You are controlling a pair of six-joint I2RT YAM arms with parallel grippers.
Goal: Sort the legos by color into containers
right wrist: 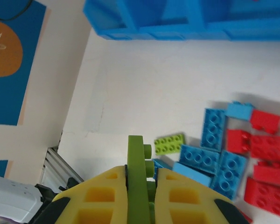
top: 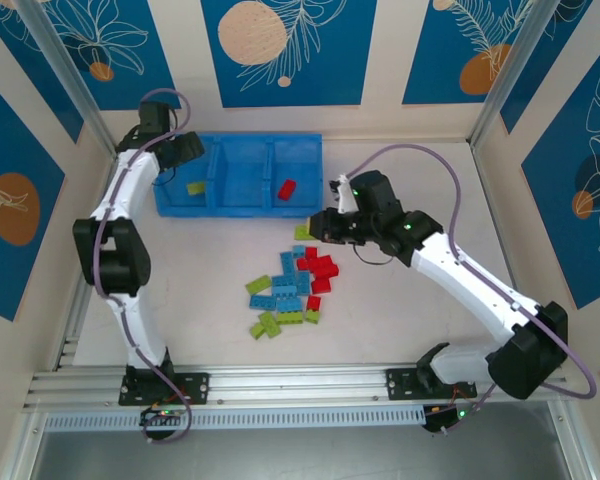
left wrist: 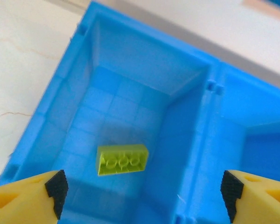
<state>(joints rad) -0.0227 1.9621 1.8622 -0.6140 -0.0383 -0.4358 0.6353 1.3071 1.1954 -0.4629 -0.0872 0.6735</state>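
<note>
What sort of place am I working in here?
Probably a robot test cell, not a home: printed blue wall panels box in the table, an aluminium rail carries the arm bases, and a lego pile lies by a blue bin.

**Blue Bin, Three Brick Colours**

The long plastic bin [top: 240,175] was bright blue. Inside showed a lime green studded brick [left wrist: 122,160] and a red studded brick [top: 286,189]. The loose plastic bricks [top: 295,285] on the cream, faintly veined bench [top: 400,320] were red, light blue and lime green. The left tool [left wrist: 143,189] was yellow with black pads. The yellow right tool [right wrist: 141,172] pinched a duller green plastic brick [right wrist: 135,158]. The wall panels [top: 280,85] were blue with orange discs and pale leaf outlines.
</note>
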